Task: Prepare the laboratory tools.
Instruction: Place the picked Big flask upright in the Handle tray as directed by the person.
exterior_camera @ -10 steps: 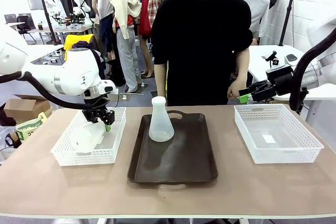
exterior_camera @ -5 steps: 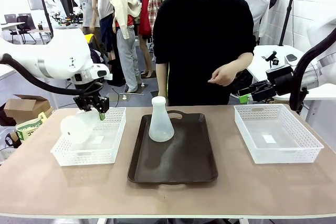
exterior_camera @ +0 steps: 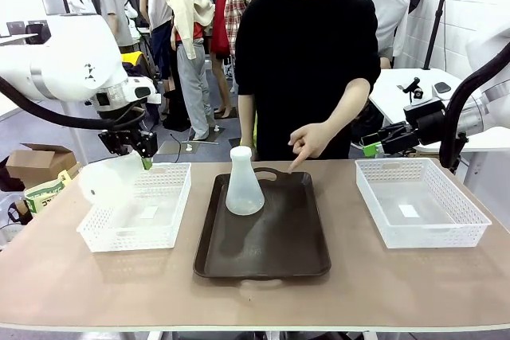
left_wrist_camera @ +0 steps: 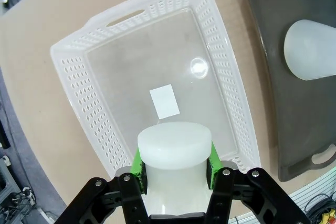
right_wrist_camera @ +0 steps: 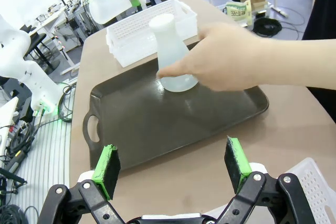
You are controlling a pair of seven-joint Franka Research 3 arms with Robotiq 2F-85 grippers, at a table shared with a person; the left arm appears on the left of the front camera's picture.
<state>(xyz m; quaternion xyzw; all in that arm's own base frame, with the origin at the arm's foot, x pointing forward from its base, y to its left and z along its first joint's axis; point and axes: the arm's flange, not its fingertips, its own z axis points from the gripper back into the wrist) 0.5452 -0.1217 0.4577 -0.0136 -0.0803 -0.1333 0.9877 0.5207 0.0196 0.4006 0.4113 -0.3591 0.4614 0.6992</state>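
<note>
Flask lifted clear of left basket

Front view: The left gripper [exterior_camera: 135, 149] is clamped on the neck of a translucent flask [exterior_camera: 107, 181], which hangs tilted, base down and outward, above the left edge of the left basket [exterior_camera: 171, 205]. A second ago this flask lay inside that basket; half a second ago it was partly raised; it is now clear of the rim. The second flask [exterior_camera: 243, 183] stands upright left of centre in the far half of the brown tray [exterior_camera: 271, 252], unchanged. The person's hand [exterior_camera: 309, 142] has come forward and now points down at the tray's far edge. The right basket [exterior_camera: 446, 220] sits at the table's right side.

Left wrist view: Green pads [left_wrist_camera: 137, 162] press both sides of the flask neck [left_wrist_camera: 174, 153]. Below it, the basket [left_wrist_camera: 94, 103] holds only a white label. The tray [left_wrist_camera: 273, 77] and the standing flask [left_wrist_camera: 310, 50] lie beyond.

Right wrist view: The right gripper [right_wrist_camera: 173, 169] has its jaws wide apart, holding nothing, facing the tray [right_wrist_camera: 157, 129]. The person's hand [right_wrist_camera: 226, 59] hovers beside the standing flask [right_wrist_camera: 170, 56].

Assessment: Extraction is complete. Transfer to the tray likely follows, probably at the indicated spot.
</note>
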